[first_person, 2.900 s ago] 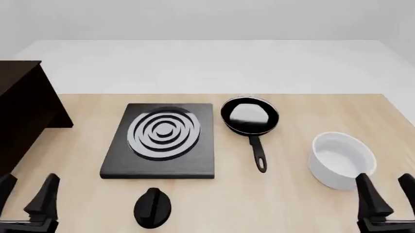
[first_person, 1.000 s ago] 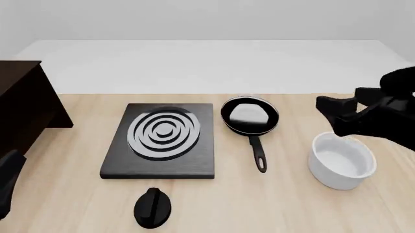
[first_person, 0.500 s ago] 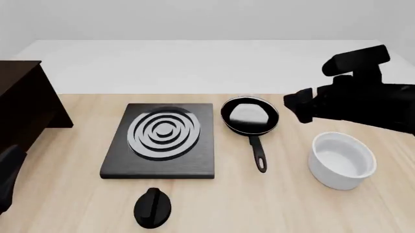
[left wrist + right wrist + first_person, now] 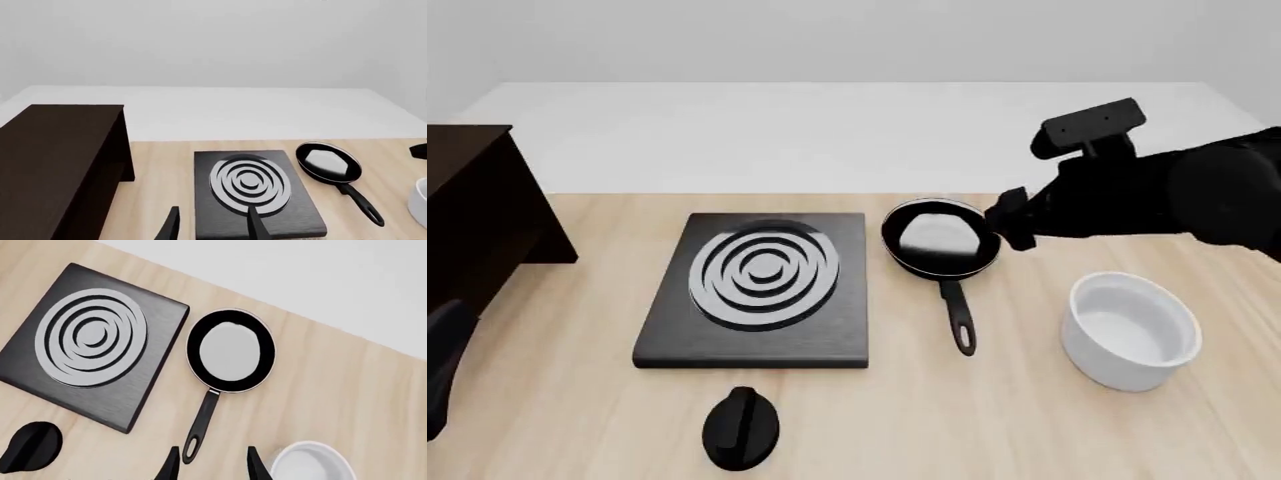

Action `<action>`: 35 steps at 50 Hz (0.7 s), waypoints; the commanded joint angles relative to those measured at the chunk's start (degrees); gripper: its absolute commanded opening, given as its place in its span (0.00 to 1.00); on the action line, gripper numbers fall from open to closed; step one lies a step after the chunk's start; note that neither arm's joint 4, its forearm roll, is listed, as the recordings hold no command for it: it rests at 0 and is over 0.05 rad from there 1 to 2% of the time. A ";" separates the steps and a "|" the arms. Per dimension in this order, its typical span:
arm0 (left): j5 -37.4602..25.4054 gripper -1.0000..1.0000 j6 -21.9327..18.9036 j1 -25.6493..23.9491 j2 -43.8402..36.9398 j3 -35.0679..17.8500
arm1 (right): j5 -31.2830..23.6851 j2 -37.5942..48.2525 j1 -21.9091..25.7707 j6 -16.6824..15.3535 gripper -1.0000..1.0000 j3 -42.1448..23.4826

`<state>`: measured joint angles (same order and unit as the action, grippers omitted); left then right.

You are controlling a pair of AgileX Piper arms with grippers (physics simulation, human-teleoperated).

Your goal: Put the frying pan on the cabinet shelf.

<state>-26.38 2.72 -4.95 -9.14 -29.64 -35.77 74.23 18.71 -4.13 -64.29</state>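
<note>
Sitting untouched on the table [image 4: 561, 420], the frying pan [image 4: 942, 240] lay just right of the black hob [image 4: 761, 290], handle toward the near edge, with the white bowl [image 4: 1132, 330] further right. Nothing of the task was done as far as the frames showed: no grasp, no lift, pan well apart from the dark cabinet [image 4: 474, 220] at the far left edge of the table.

Right gripper [image 4: 210, 465] hung above the pan; in the right wrist view its 2 fingertips stood apart with the handle end showing between them lower down, so jaws spread, holding nothing. Left gripper [image 4: 212, 227] sat low at the near left, fingers also parted and empty, facing the hob and cabinet.

A black knob-like object [image 4: 742, 428] rested in front of the hob.

Left to do, by my read: descend on the handle, close, lift, carry across the hob, set the pan on the cabinet shelf [image 4: 53, 150].
</note>
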 commanded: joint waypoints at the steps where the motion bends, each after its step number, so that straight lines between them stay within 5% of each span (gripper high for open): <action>1: -0.46 1.00 -0.44 -0.74 0.46 -0.49 | -1.98 8.10 0.54 -2.42 1.00 -3.43; 25: -1.03 1.00 -2.29 -1.70 0.85 -0.44 | -5.54 14.73 2.34 -4.04 1.00 -3.95; 33: -1.84 1.00 -2.62 -1.94 0.67 -1.59 | -6.30 16.82 3.22 -0.96 1.00 -4.88; 35: -1.81 1.00 -2.56 -2.09 0.75 -1.38 | -6.44 17.34 5.22 2.80 1.00 -4.31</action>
<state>-27.68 0.40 -6.58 -8.38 -30.52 -41.24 89.10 21.40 -5.64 -68.86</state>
